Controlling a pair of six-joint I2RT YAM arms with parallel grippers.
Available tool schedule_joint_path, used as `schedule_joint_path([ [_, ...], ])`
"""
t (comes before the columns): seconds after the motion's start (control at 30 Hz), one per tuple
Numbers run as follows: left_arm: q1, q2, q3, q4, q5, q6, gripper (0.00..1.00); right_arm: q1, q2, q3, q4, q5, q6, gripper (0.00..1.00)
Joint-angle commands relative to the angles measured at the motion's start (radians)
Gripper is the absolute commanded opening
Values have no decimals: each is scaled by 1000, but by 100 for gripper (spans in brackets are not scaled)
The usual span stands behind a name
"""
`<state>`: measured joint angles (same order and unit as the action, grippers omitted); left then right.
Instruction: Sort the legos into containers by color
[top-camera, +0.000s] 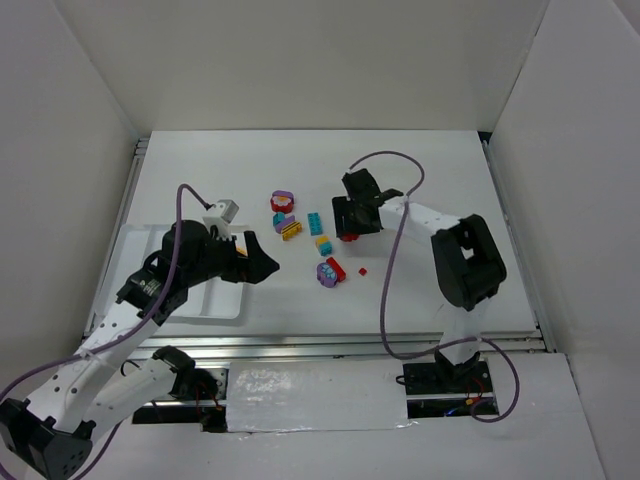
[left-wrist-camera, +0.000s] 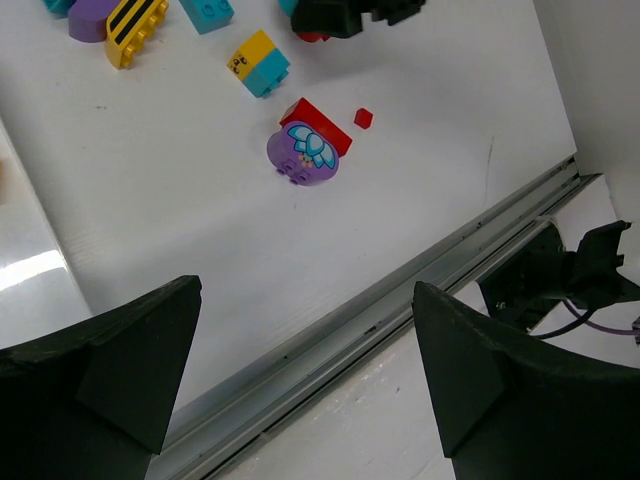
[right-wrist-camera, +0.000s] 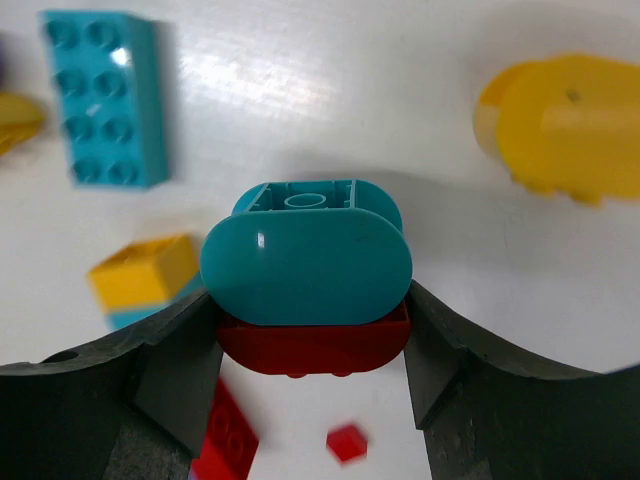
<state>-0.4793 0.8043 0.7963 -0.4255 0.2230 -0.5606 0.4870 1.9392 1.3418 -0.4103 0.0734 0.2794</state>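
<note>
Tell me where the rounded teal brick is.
Right wrist view, centre: the rounded teal brick lies against a red rounded brick, both between the fingers of the right claw.

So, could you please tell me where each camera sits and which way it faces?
Top external: above and behind the robot, looking down on the table and tray; left arm and right arm show.
Left wrist: on the left arm, looking down over the table's near edge; open left hand at bottom.
Right wrist: on the right arm, close above a teal rounded brick flanked by the right hand.
Shared: top and left wrist show the purple brick.
</note>
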Motion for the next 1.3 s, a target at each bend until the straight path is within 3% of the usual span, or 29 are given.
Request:
schedule_joint_path([
  [0.0,-2,25,41,100,27,-48,99,42,-286,-78,113,19,6,26],
  [0.13,-4,58,92,194,88,-128,100,148,-465,-170,105,11,-12,26],
  [0.33,-4,118,116,413,305,-271,99,309,-673,-279,133,-53,-14,26],
  [0.5,-5,138,127,418,320,-301,99,421,-816,-328,180,-83,-5,25],
  [0.9,-8,179,118,384,366,-297,94,507,-821,-300,197,-69,-43,24],
  [1.2,-13,228,139,314,375,-260,76,542,-767,-239,166,-26,-86,26],
  [1.27,-16,236,146,301,378,-249,64,548,-747,-221,159,-15,-103,26],
])
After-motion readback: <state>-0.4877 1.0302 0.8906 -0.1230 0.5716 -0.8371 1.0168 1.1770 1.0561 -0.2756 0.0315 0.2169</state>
